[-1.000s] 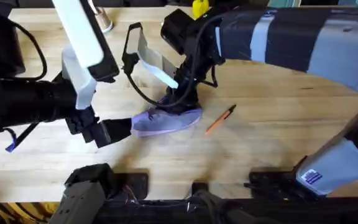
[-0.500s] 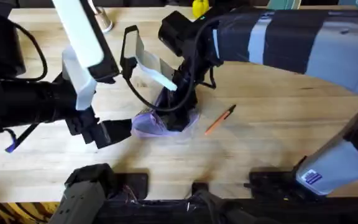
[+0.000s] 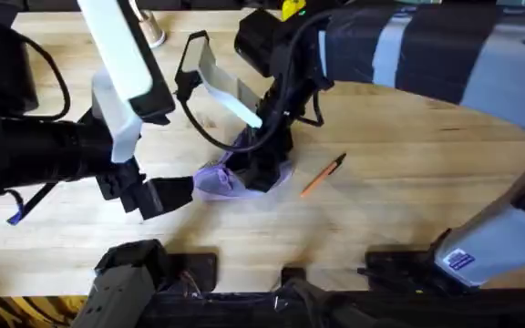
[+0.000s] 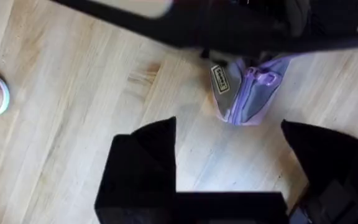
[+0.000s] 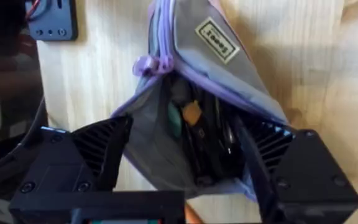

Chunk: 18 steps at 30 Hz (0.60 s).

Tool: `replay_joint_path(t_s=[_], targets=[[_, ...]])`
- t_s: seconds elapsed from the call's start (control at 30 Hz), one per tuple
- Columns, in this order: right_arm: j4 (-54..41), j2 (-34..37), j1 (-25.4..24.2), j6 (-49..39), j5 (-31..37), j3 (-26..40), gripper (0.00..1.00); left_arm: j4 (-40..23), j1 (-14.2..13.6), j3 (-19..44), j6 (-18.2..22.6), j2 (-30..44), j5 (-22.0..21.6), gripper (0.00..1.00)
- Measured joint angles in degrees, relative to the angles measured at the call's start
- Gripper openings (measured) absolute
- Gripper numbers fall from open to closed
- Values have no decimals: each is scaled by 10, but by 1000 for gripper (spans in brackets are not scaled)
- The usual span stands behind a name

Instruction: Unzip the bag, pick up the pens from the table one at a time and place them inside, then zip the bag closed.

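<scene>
Pale butcher-block tabletop (image 3: 408,210), evenly lit

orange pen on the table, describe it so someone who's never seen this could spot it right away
On the wooden table, find the lilac bag near the middle, with the right gripper down on it. Just to the right of the bag, apart from it, lies the pen: a thin orange stick with a dark tip, lying at a slant, the only loose slender thing on the bare wood there.

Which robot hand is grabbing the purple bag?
The right gripper: its fingers straddle the open purple bag. The left gripper sits open, short of it, touching nothing.
</scene>
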Motion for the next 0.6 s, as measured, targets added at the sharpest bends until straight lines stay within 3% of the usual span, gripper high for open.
replay_joint_path(t_s=[0.17,0.37,0.47,0.6], targets=[[-35,-59,-40,24,29,1,998,0,0,0,0,0,0,993],[-51,-154,-97,94,113,1,997,0,0,0,0,0,0,993],[-54,-189,-111,184,174,3,997,0,0,0,0,0,0,993],[-71,-210,-121,374,270,5,997,0,0,0,0,0,0,993]])
